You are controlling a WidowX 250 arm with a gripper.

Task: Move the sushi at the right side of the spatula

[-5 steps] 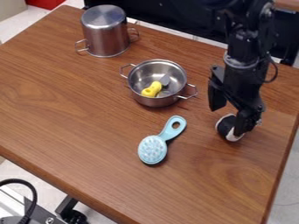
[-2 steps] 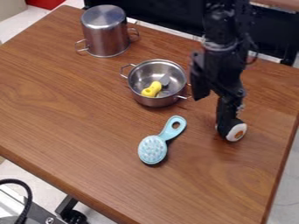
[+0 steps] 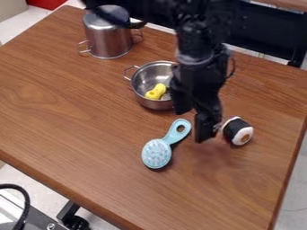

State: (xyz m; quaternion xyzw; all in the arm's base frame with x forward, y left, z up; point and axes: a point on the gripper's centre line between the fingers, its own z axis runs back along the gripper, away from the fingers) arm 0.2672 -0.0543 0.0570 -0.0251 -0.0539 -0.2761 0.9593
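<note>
The gripper [image 3: 194,127] hangs low over the table, between the light blue brush and the sushi, its two fingers apart with nothing seen between them. The sushi [image 3: 238,130], a black roll with white ends and an orange centre, lies on its side on the table just right of the gripper. A yellow-handled tool [image 3: 156,91], possibly the spatula, rests in the open pot; the gripper covers part of its grey end. Left of the gripper lies the light blue brush [image 3: 157,153], its handle pointing up and right.
The steel pot [image 3: 143,77] stands behind and left of the gripper, partly covered by the arm. Farther back is a taller metal pot [image 3: 108,38], upside down. The wooden table's [image 3: 96,134] right edge runs beyond the sushi.
The arm and gripper have moved left, away from the sushi and across the open pot's right side. The sushi, partly covered before, shows more fully; its place is nearly the same.
</note>
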